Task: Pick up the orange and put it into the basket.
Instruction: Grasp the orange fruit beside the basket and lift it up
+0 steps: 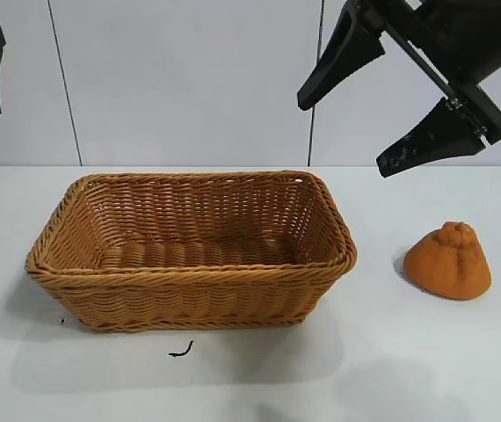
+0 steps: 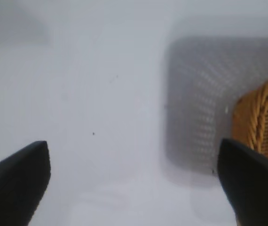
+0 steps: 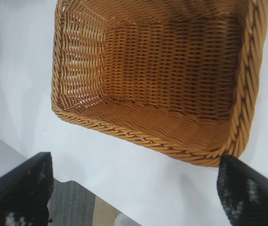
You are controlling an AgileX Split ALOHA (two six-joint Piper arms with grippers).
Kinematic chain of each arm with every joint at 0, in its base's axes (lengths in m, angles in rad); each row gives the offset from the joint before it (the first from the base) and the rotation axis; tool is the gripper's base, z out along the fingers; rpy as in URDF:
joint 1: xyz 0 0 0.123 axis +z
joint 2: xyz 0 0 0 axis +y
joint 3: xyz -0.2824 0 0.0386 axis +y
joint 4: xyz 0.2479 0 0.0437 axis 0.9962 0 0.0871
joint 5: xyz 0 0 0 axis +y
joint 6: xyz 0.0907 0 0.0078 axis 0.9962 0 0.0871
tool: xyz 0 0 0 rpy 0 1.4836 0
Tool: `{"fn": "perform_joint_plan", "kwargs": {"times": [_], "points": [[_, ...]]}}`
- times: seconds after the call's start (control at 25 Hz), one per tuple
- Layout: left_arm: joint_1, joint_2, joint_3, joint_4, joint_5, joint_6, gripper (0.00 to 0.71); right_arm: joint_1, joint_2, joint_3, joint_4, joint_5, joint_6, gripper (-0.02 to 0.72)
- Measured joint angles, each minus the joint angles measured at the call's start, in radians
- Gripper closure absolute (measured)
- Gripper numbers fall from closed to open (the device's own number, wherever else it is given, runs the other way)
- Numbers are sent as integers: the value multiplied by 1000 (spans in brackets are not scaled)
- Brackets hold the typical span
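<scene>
Lettering or brand marks: none that I can read on anything. White tabletop [image 1: 259,387] carries my large tan-brown woven wicker basket [image 1: 189,303], rim upward, holding nothing. Right of it, apart from its wall, sits my dull-orange knobbly-topped orange [image 1: 448,261] on bare table, with open room around it. A small black curl [image 1: 181,351] lies just before the basket. My right gripper [image 1: 360,119] hangs high, between basket and orange, jaws spread wide, holding nothing. My left gripper [image 2: 133,181] shows at the far left edge, jaws wide too, over bare table beside the basket's corner. Pale wall panels [image 1: 189,79] stand behind.
</scene>
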Motion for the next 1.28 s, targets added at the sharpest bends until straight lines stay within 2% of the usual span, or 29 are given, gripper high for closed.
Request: {"fn": "perform_joint_plan", "kwargs": {"times": [0.4, 0.64, 0.84, 1.04, 1.12, 1.24, 1.28], "points": [[0, -634, 473, 14, 2, 2, 16, 0, 0, 0, 0, 0, 0, 55], [0, -949, 716, -12, -96, 0, 16, 0, 0, 0, 0, 0, 0, 55], [0, -1173, 873, -39, -133, -1, 16, 0, 0, 0, 0, 0, 0, 55], [0, -1359, 897, -44, -143, 2, 15, 0, 0, -1, -17, 1, 0, 55], [0, -1414, 897, -45, -144, 2, 15, 0, 0, -19, -77, 10, 18, 55], [0, -1494, 899, -45, -144, 2, 15, 0, 0, -78, -219, 37, 94, 55], [0, -1560, 899, -45, -145, 2, 15, -12, 3, -177, -487, 94, 259, 55]]}}
